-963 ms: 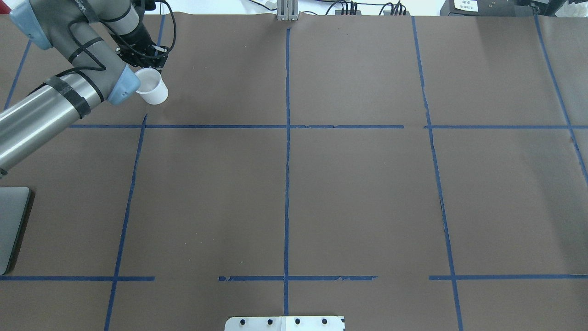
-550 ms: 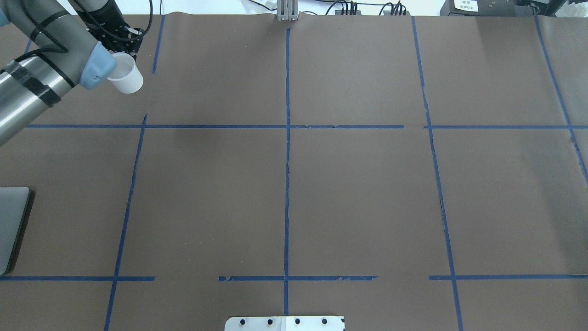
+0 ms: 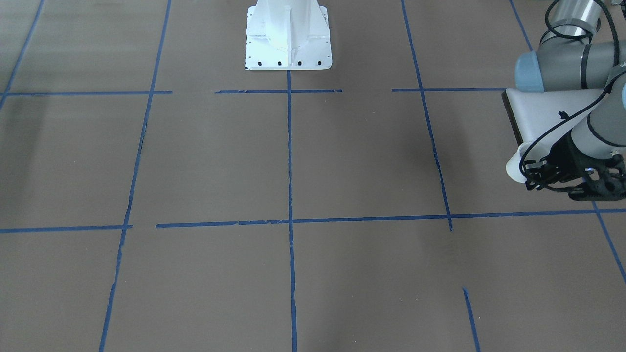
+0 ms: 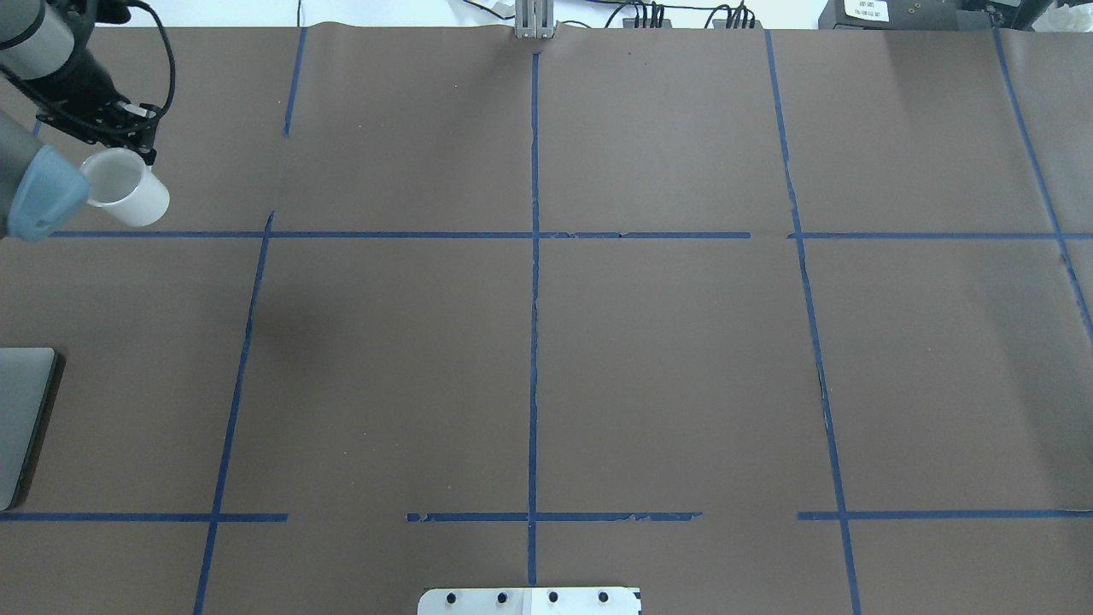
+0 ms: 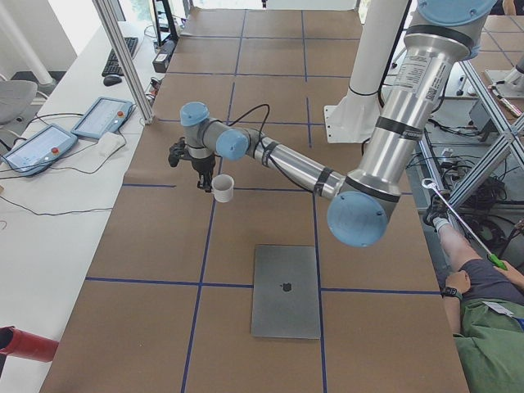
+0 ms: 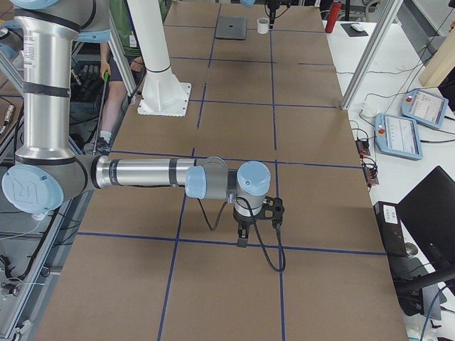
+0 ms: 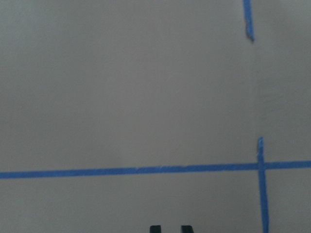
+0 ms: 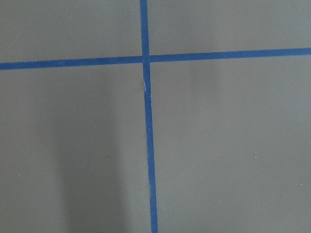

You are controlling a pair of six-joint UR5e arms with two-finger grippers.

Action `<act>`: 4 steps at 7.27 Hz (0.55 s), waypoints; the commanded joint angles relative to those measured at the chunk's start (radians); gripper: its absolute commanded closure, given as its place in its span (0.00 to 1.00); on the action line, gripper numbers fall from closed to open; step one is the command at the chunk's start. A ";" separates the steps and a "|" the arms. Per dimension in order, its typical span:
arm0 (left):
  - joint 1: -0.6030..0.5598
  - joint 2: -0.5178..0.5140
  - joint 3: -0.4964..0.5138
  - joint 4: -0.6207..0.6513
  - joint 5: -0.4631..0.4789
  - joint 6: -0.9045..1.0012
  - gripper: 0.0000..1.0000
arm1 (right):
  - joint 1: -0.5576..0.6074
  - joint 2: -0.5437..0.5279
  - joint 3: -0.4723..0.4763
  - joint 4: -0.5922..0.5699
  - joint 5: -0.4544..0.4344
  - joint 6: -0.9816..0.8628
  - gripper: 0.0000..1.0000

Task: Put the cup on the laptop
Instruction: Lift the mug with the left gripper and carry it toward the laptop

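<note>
The white cup [image 4: 130, 198] hangs upright in my left gripper [image 4: 137, 155], which is shut on its rim side, above the far left of the table. It also shows in the exterior left view [image 5: 223, 188], held off the brown paper beyond the laptop's far end. The silver-grey laptop [image 5: 285, 291] lies closed and flat, apple logo up; only its edge shows in the overhead view [image 4: 21, 418]. In the front-facing view the cup [image 3: 512, 166] peeks out behind the gripper [image 3: 535, 182], just in front of the laptop [image 3: 543, 110]. My right gripper [image 6: 242, 240] hovers low over tape lines; I cannot tell whether it is open.
The table is brown paper with a blue tape grid. The white robot base plate [image 3: 288, 44] stands at the robot's edge. Tablets [image 5: 102, 117] lie on a side bench. A person [image 5: 483, 319] sits beside the robot.
My left arm has carried the cup leftward across the far part of the table, then a little nearer to the robot's side. The laptop has not moved.
</note>
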 commanded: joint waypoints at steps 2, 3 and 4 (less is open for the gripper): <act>-0.018 0.427 -0.181 -0.222 -0.004 0.002 1.00 | 0.000 0.000 0.000 0.000 0.000 0.000 0.00; -0.032 0.494 -0.165 -0.295 -0.004 0.010 1.00 | 0.000 0.000 0.000 0.000 0.000 0.000 0.00; -0.047 0.514 -0.110 -0.367 -0.004 0.010 1.00 | 0.000 0.000 0.000 0.000 0.000 0.001 0.00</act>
